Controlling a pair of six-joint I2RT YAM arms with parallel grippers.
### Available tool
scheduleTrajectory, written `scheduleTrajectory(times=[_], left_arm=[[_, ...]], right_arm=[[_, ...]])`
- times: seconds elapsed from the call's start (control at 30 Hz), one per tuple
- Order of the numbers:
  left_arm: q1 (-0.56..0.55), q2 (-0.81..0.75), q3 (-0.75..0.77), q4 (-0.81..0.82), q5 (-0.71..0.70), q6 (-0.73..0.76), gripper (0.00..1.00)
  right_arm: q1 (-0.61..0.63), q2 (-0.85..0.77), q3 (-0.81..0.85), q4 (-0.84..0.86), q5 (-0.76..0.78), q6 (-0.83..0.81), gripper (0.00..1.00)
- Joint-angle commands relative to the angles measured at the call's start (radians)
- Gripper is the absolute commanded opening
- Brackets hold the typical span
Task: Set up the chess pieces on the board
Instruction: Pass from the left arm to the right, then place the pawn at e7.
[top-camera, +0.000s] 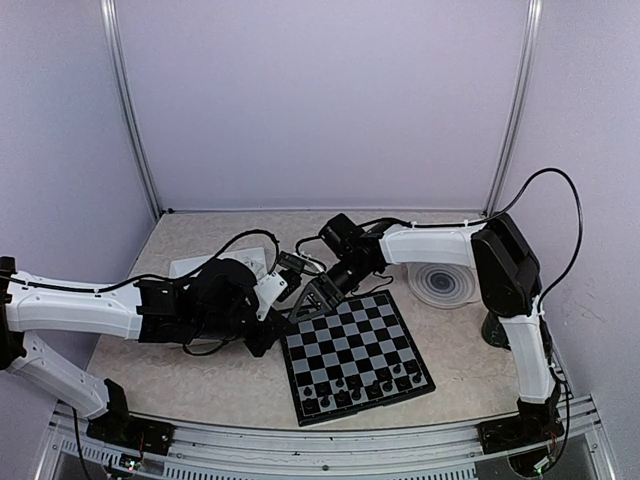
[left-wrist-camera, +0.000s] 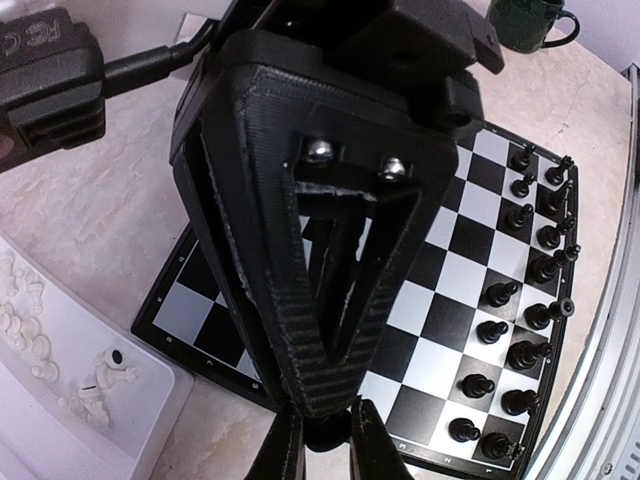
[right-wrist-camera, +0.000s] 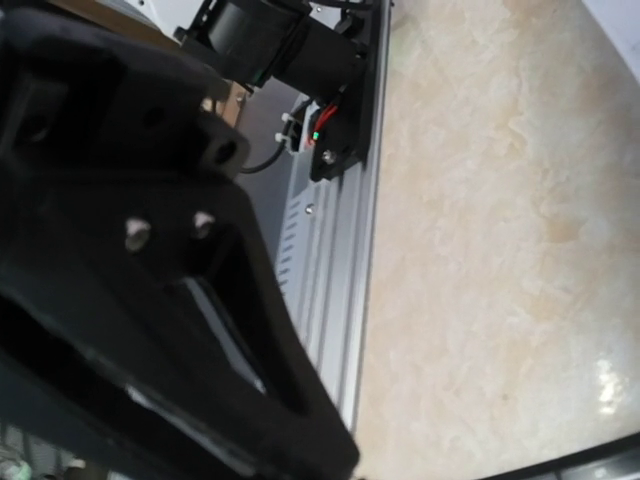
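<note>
Looking at the board (top-camera: 352, 338), you see black pieces (top-camera: 365, 385) lined along its near rows, while white pieces (left-wrist-camera: 100, 380) lie in the tray (left-wrist-camera: 160, 405) beside it. Your left end effector (left-wrist-camera: 325, 455) is pinched narrow at the board's edge, probably to hand a piece to the right one. The right end effector (top-camera: 318, 296) crowding it stands only slightly open.
</note>
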Motion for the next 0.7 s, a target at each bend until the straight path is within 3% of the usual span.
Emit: scheduleTrajectory(times=[0.0,0.2,0.33,0.37,0.4,0.43,0.47,0.67], left_arm=[[-0.009,0.005,0.035,0.038,0.027,0.005,0.03],[-0.008,-0.005,0.073,-0.031,-0.03,0.028,0.32],[0.01,-0.072,0.184,-0.143,-0.098,0.066,0.42],[0.026,-0.089,0.243,-0.178,-0.101,0.088,0.5],[0.046,-0.112,0.276,-0.189,-0.107,0.098,0.64],[0.065,-0.127,0.316,-0.194,-0.116,0.116,0.89],[0.099,-0.151,0.359,-0.174,-0.121,0.137,0.98],[0.244,-0.198,0.309,0.214,-0.348,0.066,0.99]], right_arm=[[0.012,0.028,0.029,-0.002,0.006,-0.023,0.09],[-0.002,-0.007,0.038,-0.022,0.061,-0.087,0.06],[-0.025,-0.089,-0.011,-0.027,0.143,-0.155,0.06],[-0.032,-0.115,-0.033,-0.024,0.166,-0.173,0.06],[-0.039,-0.131,-0.059,-0.019,0.189,-0.186,0.06],[-0.044,-0.168,-0.086,-0.017,0.213,-0.203,0.06],[-0.048,-0.197,-0.111,-0.014,0.248,-0.238,0.06],[-0.046,-0.394,-0.32,0.054,0.51,-0.389,0.06]])
